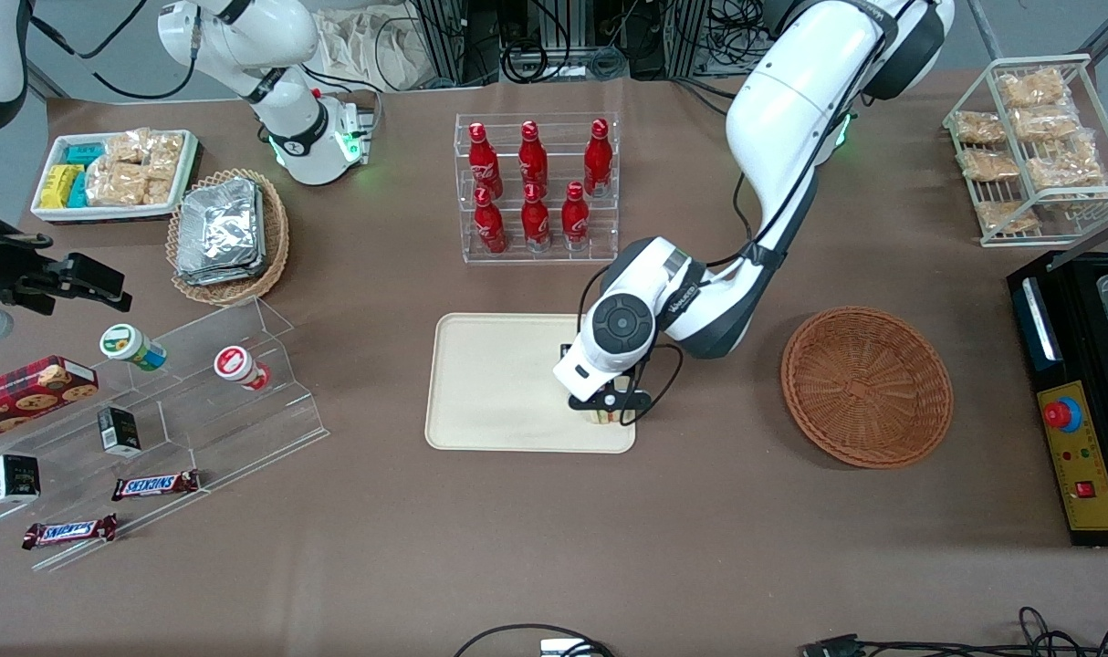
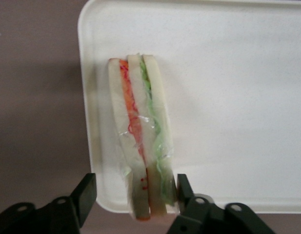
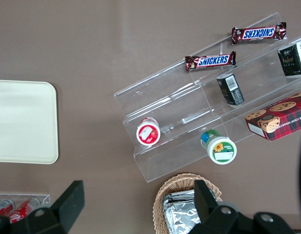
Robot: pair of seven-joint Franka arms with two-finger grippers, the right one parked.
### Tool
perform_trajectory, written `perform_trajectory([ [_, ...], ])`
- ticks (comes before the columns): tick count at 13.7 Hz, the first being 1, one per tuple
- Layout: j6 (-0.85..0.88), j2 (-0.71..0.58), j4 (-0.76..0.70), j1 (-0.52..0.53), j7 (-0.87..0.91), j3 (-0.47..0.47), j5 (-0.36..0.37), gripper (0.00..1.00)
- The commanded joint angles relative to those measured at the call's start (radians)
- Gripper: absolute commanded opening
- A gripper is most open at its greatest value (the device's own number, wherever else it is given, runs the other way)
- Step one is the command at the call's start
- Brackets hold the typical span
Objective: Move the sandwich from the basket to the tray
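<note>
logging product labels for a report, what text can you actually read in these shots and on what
"SNICKERS": bar on the clear step shelf.
"SNICKERS": second bar on the same shelf.
Bottle script: too small to read.
Carton, cup and cookie box print: unreadable.
Sandwich on tray, open gripper above it: no text.

tray (image 2: 228, 97): smooth matt plastic | sandwich (image 2: 140, 141): glossy clear wrap | basket (image 1: 867, 386): rough woven wicker

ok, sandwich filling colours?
Orange-red and green layers in the sandwich, clearest in the left wrist view; gripper open above it.
</note>
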State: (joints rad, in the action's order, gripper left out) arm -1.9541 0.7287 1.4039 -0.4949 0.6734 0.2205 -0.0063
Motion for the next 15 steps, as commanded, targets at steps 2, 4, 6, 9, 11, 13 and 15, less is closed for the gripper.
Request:
perform_trajectory([
  [2, 0.097, -0.199, 0.128, 0.076, -0.001, -0.012, -0.006, 1.0],
  [4, 0.095, -0.323, 0.264, 0.107, -0.02, -0.012, -0.006, 1.0],
  [6, 0.084, -0.46, 0.425, 0.139, -0.026, -0.012, -0.003, 1.0],
  [9, 0.128, -0.626, 0.54, 0.243, -0.206, -0.013, -0.011, 1.0],
  [11, 0.208, -0.65, 0.499, 0.333, -0.303, -0.015, -0.005, 1.0],
  [13, 0.248, -0.65, 0.439, 0.439, -0.353, -0.015, 0.003, 1.0],
  [15, 0.262, -0.646, 0.362, 0.501, -0.353, -0.017, 0.012, 1.0],
])
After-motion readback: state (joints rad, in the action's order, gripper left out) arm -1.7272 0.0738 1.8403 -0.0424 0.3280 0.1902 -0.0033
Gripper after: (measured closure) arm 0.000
